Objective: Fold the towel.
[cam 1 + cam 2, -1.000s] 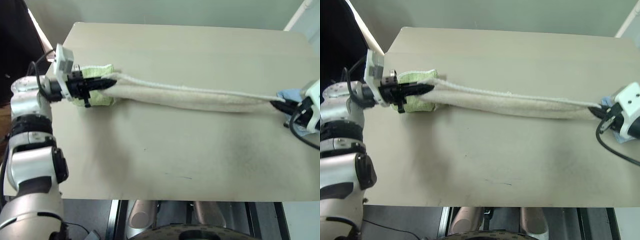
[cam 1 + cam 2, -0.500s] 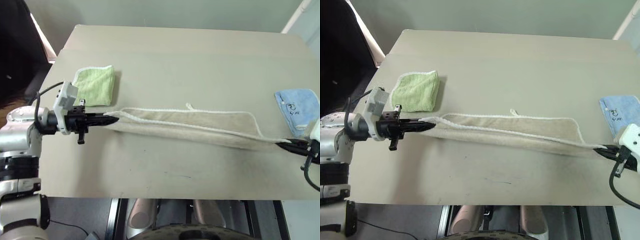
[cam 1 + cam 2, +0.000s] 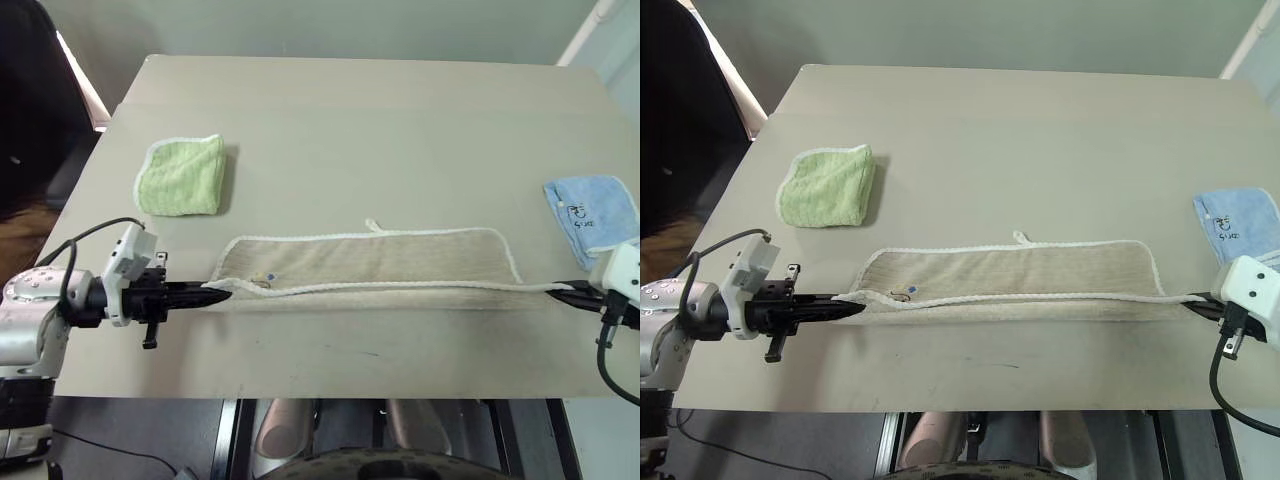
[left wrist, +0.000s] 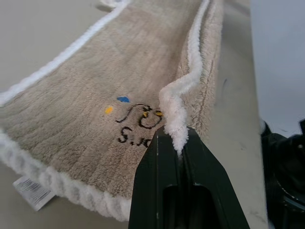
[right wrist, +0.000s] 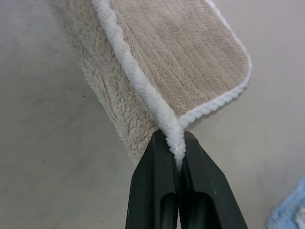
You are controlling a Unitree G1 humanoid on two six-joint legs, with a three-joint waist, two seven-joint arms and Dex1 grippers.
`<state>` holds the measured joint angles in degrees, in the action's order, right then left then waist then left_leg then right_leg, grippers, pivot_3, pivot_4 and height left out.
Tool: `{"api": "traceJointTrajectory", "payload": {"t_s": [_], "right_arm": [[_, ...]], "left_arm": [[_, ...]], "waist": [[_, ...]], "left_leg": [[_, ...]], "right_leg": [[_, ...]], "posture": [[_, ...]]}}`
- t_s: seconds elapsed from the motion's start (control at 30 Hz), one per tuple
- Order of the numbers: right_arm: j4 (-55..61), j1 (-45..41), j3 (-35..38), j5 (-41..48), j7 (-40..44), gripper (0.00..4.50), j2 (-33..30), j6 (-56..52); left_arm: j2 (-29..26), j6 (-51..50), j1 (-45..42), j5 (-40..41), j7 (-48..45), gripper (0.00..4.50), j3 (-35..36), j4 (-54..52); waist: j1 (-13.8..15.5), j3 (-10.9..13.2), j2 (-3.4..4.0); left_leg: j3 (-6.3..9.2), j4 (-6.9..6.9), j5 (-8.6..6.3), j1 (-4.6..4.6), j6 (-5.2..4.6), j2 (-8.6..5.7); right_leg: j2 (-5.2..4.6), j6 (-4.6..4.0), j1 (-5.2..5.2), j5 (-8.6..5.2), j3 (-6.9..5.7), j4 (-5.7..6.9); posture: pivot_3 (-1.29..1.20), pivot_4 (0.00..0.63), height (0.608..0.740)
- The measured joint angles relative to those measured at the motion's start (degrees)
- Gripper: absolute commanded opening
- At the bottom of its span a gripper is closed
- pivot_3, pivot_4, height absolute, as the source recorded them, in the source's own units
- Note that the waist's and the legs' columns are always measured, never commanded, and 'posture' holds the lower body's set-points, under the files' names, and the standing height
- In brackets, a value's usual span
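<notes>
The long beige towel with white corded edging lies stretched across the near half of the table, its near edge lifted. A small white loop sits on its far edge and a dark embroidered mark near its left end. My left gripper is shut on the towel's near left corner, the cord pinched between its fingers. My right gripper is shut on the near right corner, close to the table's right edge.
A folded light green towel lies at the left of the table. A light blue towel lies at the right edge. A dark chair stands off the table's far left corner.
Both grippers have pulled the towel back toward the near edge and lowered it. It now lies spread on the table, off the green and blue towels.
</notes>
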<state>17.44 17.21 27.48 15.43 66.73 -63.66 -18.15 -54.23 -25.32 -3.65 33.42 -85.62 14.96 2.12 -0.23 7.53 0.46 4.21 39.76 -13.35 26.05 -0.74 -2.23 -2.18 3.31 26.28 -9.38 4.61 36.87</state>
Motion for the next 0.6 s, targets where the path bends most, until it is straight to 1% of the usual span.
{"api": "traceJointTrajectory", "payload": {"t_s": [0.13, 0.23, 0.47, 0.6], "right_arm": [[-1.6, -3.8, -3.3, 0.0, 0.0, 0.00, 0.0, 0.6], [-3.6, -8.8, -6.4, 0.1, -0.3, 0.00, 0.3, 1.3], [-12.2, -20.6, -15.2, -1.1, -2.4, 0.00, 3.1, 4.0], [-16.5, -26.1, -19.6, -2.5, -3.2, 0.00, 4.9, 4.9]], "left_arm": [[0.8, -0.3, -1.0, 1.3, 2.5, 0.03, 1.3, 1.8], [1.6, -0.1, -1.8, 1.5, 3.7, 0.03, 1.8, 4.6], [4.2, 0.2, -3.0, 2.3, 6.8, 0.03, 2.4, 8.7], [5.3, 0.8, -6.3, 2.1, 8.6, 0.03, 2.4, 12.5]], "waist": [[0.0, 0.0, 0.02], [0.0, 0.0, 0.03], [-0.1, 0.0, 0.03], [0.0, 0.0, 0.03]], "left_leg": [[-0.01, -0.05, -0.01, -0.03, 0.02, 0.00], [-0.01, -0.09, -0.02, -0.04, 0.03, 0.01], [-0.01, -0.14, 0.19, -0.06, -0.25, 0.02], [-0.01, -0.19, 0.35, -0.13, -0.40, 0.02]], "right_leg": [[0.00, -0.07, 0.01, -0.02, 0.00, 0.01], [0.00, -0.08, 0.04, -0.02, 0.00, 0.01], [0.00, -0.10, 0.06, -0.01, -0.02, 0.04], [-0.01, -0.14, 0.01, 0.02, -0.03, 0.06]], "posture": [[0.00, 0.150, 0.728], [0.00, 0.150, 0.728], [0.00, 0.150, 0.728], [0.00, 0.150, 0.728]]}}
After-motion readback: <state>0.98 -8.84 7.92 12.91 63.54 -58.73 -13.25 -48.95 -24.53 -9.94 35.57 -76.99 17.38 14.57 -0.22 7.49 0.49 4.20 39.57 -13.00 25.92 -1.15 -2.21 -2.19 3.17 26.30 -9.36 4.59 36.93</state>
